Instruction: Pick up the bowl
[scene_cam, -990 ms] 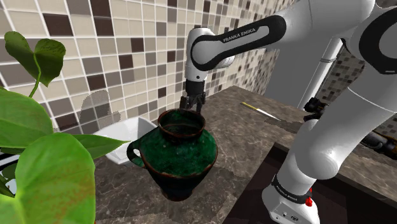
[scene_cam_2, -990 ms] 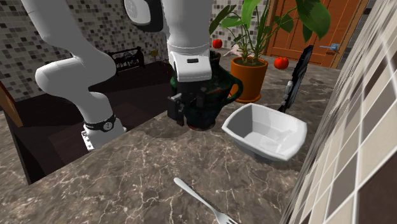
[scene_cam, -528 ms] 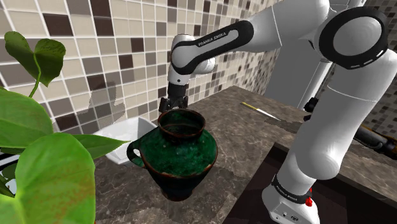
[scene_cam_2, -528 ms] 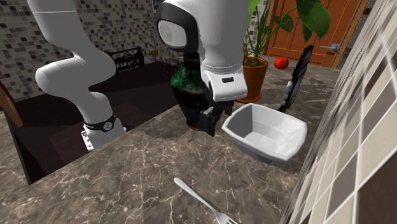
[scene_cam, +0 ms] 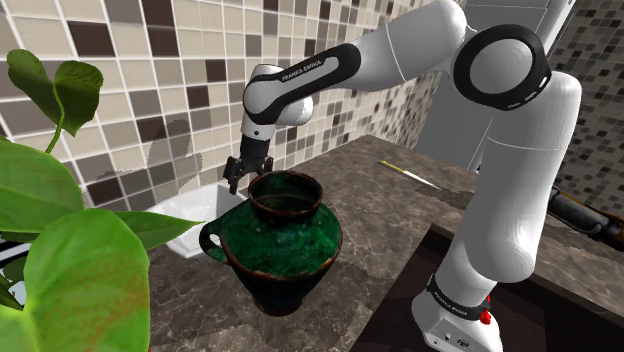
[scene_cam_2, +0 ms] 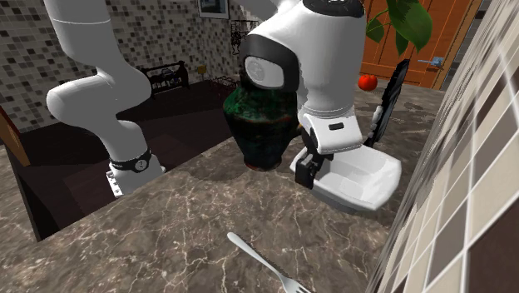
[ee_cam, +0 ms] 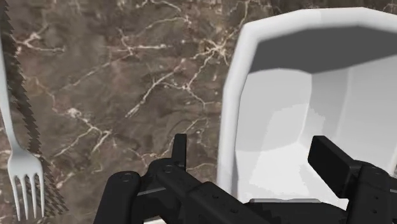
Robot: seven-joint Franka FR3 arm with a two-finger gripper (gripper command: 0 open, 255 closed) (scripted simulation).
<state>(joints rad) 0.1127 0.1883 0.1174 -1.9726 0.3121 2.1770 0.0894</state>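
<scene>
White bowl point(ee_cam: 236, 83) sits on the marble counter point(ee_cam: 127, 76), near the big green vase point(scene_cam: 280, 235). My claw point(ee_cam: 252, 143) is open and hanging right over the bowl's rim, one finger outside the wall and the other over the inside. Best bet, I reckon: drop straight down so the wall sits deep between the fingers, then pinch. I'd keep the wrist off that vase and lift level so the bowl doesn't tip.
</scene>
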